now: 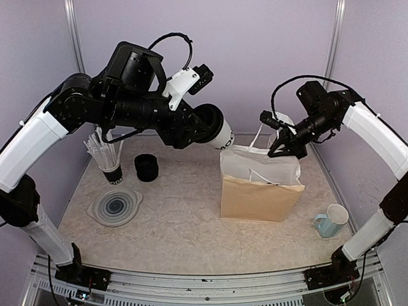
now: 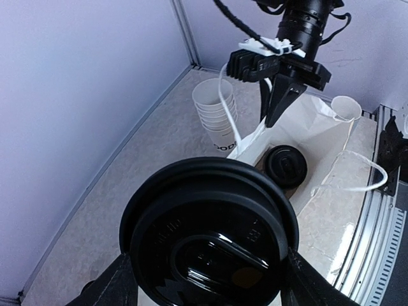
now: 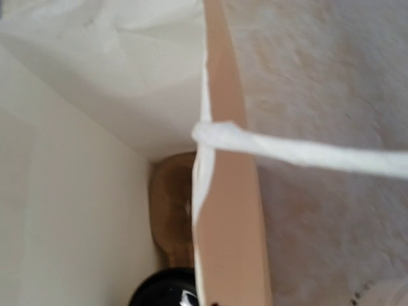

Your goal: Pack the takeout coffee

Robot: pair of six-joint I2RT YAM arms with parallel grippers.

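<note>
From above, the left gripper [image 1: 209, 126] is clamped around the held cup [image 1: 222, 136]. The cup hangs tilted in the air, its base toward the bag [image 1: 258, 191], just left of the open mouth and above it. The right gripper [image 1: 282, 148] is closed at the bag's far right rim, and we judge it is pinching the paper to keep the mouth spread. The bag stands upright mid-table. A mug [image 1: 331, 220] sits to its near right. A straw cup [image 1: 109, 162], spare lids [image 1: 147, 167] and a clear disc [image 1: 115, 206] lie well apart on the left.

From the left wrist, the held cup's lid [image 2: 210, 236] fills the near frame, with a finger [image 2: 118, 284] at each side. Beyond it the bag gapes, and the bagged cup [image 2: 285, 167] stands upright on its floor. Lidless cups [image 2: 215, 115] stand stacked just beyond the bag.

From the right wrist, we see no fingers of its own. The bag's wall edge runs down the middle with the handle [image 3: 306, 153] knotted through it, and the bagged cup's black lid peeks in at the bottom.

We judge one cup packed and the other on its way in. Next, the held cup needs to be brought upright over the free floor beside the bagged cup. It should then go down clear of the rim and handle, and the left gripper should let go only once the base rests.
</note>
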